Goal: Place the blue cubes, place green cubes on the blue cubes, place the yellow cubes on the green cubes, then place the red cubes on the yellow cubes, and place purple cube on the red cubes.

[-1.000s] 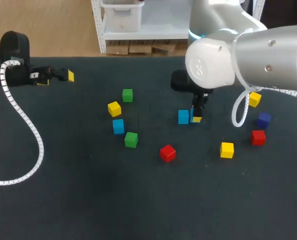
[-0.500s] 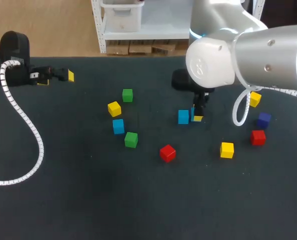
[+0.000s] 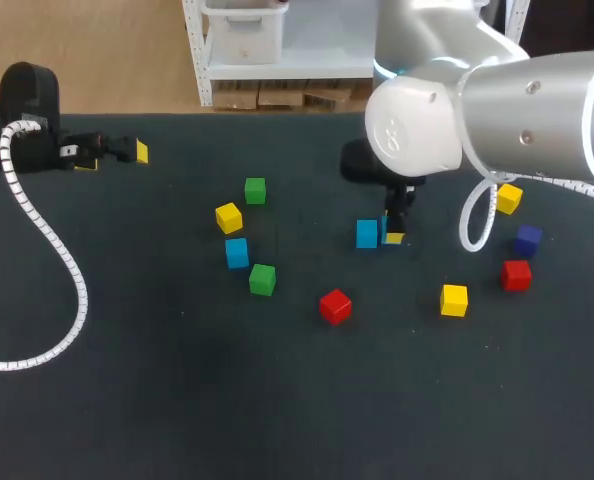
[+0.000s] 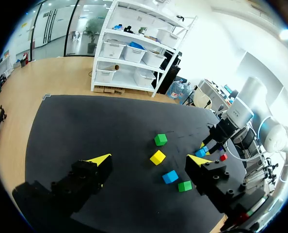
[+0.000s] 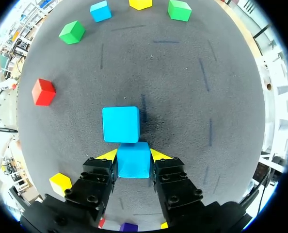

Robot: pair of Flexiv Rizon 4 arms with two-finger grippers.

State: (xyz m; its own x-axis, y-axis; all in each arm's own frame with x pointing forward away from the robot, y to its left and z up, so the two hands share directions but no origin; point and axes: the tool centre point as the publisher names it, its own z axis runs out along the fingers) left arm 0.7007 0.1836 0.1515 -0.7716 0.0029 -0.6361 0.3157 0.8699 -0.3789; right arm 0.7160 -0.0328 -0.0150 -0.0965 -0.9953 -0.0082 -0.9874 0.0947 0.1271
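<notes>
**Right gripper** (image 5: 133, 156): clenched on a blue cube, the held cube (image 5: 133, 160), with one finger on each side face. It sits low over the table (image 3: 177, 400), just to the right of a second blue cube, the neighbour (image 5: 120, 124). Their facing sides touch or nearly touch. I cannot tell whether the held cube rests on the surface.

**Left gripper** (image 4: 149, 160): released, fingers spread wide, nothing between them, at the table's far left.

**Step in hand (judgement):** laying the blue base. Seat the held cube flat before letting go. It looks slightly offset sideways from the neighbour, so square it first. Open both fingers evenly and lift straight up, so neither finger drags the cube nor knocks the neighbour.

**Views compared:** the right wrist view shows the grip and the seam between the two cubes. In the head view the held cube is largely hidden behind the finger. The head view shows the layout better: the third blue cube (image 3: 237, 252) lies well apart to the left, and the purple cube (image 3: 528, 239) to the right.
</notes>
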